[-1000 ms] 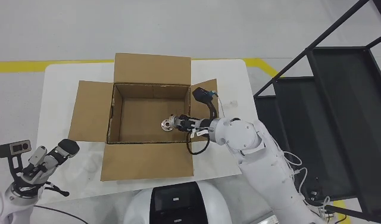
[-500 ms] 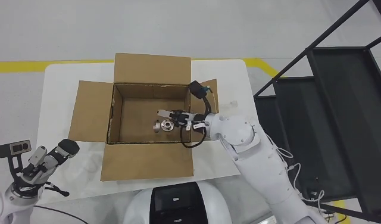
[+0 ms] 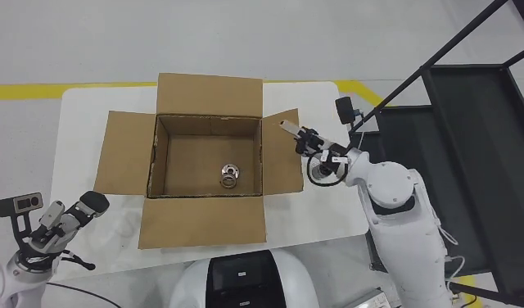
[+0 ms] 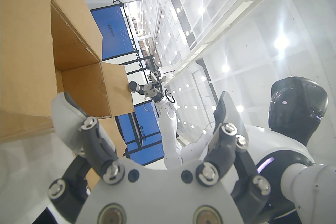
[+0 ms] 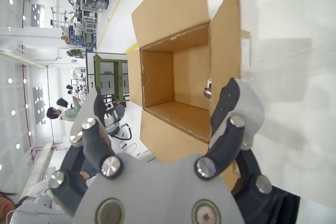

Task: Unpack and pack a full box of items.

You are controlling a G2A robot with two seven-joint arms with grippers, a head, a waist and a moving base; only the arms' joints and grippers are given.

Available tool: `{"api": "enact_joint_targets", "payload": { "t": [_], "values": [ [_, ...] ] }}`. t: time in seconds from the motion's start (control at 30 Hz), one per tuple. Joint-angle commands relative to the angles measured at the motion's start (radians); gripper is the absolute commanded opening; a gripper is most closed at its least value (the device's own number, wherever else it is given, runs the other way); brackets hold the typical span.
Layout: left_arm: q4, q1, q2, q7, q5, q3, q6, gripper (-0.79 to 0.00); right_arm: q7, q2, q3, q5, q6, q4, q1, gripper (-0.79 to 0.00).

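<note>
Nearest, off the near left corner of the table (image 3: 78, 136): left gripper (image 4: 144, 108), jaws spread wide, nothing between them. Next, the open box (image 3: 201, 222), all four flaps folded out. On its floor, toward the near wall and a little right of middle: two small round metal parts (image 3: 228, 175), lying loose. Farther back, above the right flap (image 3: 282, 156): right gripper (image 5: 165, 93), jaws apart and empty. A second ago down inside the box, right at the parts; now lifted out and drawn back to the right. Reads as a drop-off done: part packed, gripper free to fetch the next item.
</note>
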Motion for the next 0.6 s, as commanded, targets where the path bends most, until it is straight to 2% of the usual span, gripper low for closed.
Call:
{"api": "enact_joint_targets", "payload": {
  "t": [0.0,0.13,0.37,0.57],
  "values": [
    [0.0,0.0,0.0,0.0,0.0,0.0,0.0,0.0,-0.007,0.003,0.035,0.003,0.005,-0.005,-0.019,0.0],
    [0.0,0.0,0.0,0.0,0.0,0.0,0.0,0.0,-0.006,0.012,0.075,-0.02,0.028,-0.005,-0.051,0.0],
    [0.0,0.0,0.0,0.0,0.0,0.0,0.0,0.0,-0.03,0.02,0.076,-0.067,0.096,0.063,-0.068,0.0],
    [0.0,0.0,0.0,0.0,0.0,0.0,0.0,0.0,-0.055,0.029,0.063,-0.184,0.188,0.126,-0.07,0.0]
  ]
}}
